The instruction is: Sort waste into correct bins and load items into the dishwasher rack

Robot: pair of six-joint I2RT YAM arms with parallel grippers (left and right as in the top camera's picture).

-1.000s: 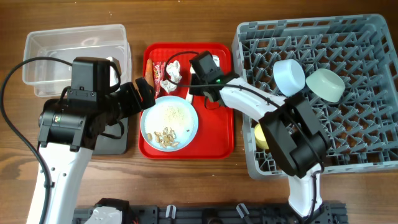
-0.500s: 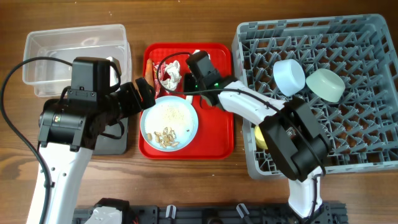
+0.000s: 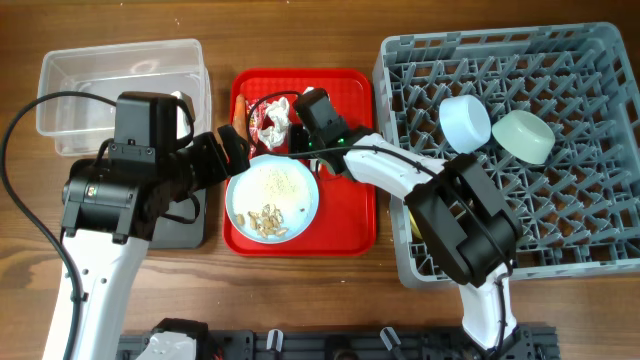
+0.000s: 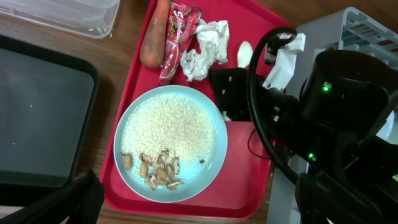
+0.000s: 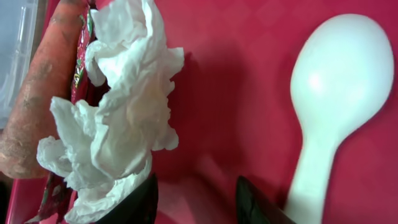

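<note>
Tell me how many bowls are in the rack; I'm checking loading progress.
2. The light blue bowl and the mint-green bowl sit side by side in the dishwasher rack's far half. The right arm covers part of the rack, so something may be hidden there.

We see white shells and black joint housings on the left arm [image 3: 105,195] and right arm [image 3: 395,172]. A black cable [image 3: 60,95] loops at nine o'clock; a green light [image 4: 324,88] glows on the right wrist.
</note>
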